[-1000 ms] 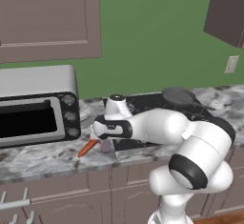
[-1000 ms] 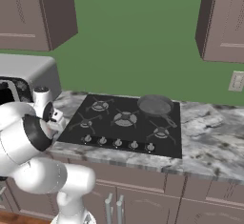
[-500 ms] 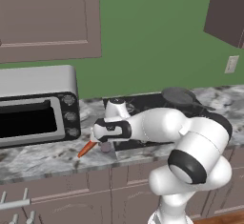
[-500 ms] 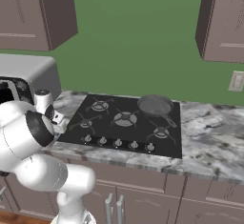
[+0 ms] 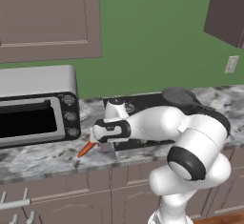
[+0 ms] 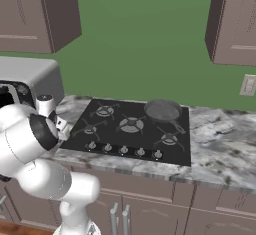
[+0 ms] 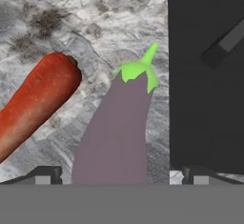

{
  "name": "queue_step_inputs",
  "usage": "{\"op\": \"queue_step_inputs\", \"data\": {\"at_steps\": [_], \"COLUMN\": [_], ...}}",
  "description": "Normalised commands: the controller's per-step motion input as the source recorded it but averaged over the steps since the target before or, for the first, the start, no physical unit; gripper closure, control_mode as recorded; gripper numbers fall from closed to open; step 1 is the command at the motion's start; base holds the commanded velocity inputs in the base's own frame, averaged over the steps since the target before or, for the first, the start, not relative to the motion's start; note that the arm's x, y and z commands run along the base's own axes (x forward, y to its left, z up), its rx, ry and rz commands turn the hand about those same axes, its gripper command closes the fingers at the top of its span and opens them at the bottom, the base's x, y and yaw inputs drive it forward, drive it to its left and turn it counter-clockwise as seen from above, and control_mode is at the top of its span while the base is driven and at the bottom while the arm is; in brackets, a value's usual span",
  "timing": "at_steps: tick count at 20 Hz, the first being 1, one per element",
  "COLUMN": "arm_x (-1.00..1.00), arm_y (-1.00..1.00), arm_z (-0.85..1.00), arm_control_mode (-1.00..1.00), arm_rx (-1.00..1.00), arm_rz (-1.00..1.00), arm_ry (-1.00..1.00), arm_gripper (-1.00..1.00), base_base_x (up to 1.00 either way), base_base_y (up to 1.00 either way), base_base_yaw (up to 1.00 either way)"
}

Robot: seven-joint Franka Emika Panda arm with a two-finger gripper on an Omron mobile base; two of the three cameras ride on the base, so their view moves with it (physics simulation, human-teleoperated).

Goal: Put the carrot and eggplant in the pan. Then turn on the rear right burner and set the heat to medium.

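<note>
Low, spread claw [image 7: 116, 174] over eggplant [image 7: 114, 132]

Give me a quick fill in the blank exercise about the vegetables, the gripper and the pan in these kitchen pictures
1. In the hand view, the eggplant lies between the gripper's two ____ fingers.
2. The carrot lies on the ____ countertop, apart from the eggplant.
3. The pan sits on the ____, holding neither vegetable.

Missing words: open; marble; cooktop
</note>
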Motion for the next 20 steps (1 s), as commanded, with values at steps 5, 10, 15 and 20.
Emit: {"op": "queue_step_inputs", "data": {"at_steps": [5,10,15,20], "arm_x": [0.02,0.0,0.0,0.0], "arm_y": [0.08,0.04,0.0,0.0], "arm_z": [-0.03,-0.12,-0.15,-0.06], "arm_control_mode": [-1.0,-1.0,-1.0,-1.0], "arm_rx": [0.0,0.0,0.0,0.0], "arm_rz": [0.0,0.0,0.0,0.0], "arm_ry": [0.0,0.0,0.0,0.0], "arm_gripper": [-1.0,-1.0,-1.0,-1.0], "base_base_x": [0.0,0.0,0.0,0.0], "base_base_y": [0.0,0.0,0.0,0.0], "base_base_yaw": [0.0,0.0,0.0,0.0]}}
